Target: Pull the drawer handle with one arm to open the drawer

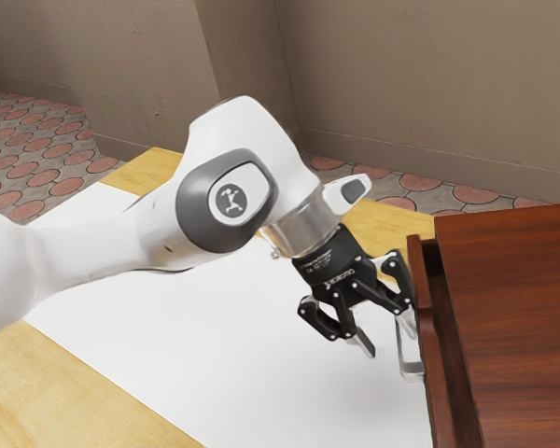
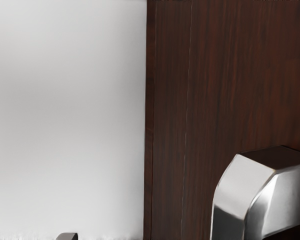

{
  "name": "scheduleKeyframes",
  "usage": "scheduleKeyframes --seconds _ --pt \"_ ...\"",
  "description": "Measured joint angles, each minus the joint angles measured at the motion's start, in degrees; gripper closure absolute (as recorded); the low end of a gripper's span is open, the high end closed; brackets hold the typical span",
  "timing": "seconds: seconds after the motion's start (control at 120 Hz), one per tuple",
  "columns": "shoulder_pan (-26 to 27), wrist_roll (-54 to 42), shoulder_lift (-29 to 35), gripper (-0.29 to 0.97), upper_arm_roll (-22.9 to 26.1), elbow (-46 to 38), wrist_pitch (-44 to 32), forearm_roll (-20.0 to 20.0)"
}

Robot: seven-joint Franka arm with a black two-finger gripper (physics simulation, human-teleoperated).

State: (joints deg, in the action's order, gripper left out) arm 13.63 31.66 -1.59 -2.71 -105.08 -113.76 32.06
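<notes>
A white mat is covering a light wooden table, lying between beige walls and a red tiled floor. One dark drawer is sitting at the exterior view's right, carrying one silver handle. The one gripper is hooking one finger behind that handle with its fingers spread apart.

Setting is reading as a plain domestic-style room: beige walls with a skirting board are meeting a floor of reddish rounded tiles. A light wooden table is carrying a white sheet and a dark wooden cabinet.
</notes>
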Motion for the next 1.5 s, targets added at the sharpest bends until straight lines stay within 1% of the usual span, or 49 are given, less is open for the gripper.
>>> scheduleKeyframes --seconds 0.617,0.883,1.092,1.5 --pt "-0.07 1.99 7.66 0.35 -1.83 -8.14 0.11 -0.43" --pt "-0.38 2.74 9.83 0.35 -2.55 -10.0 0.12 -0.99" --pt "-0.43 3.16 12.45 0.35 -2.6 -12.47 0.18 -3.45" --pt "-0.63 4.73 16.9 0.35 -4.67 -15.17 0.93 -7.97"
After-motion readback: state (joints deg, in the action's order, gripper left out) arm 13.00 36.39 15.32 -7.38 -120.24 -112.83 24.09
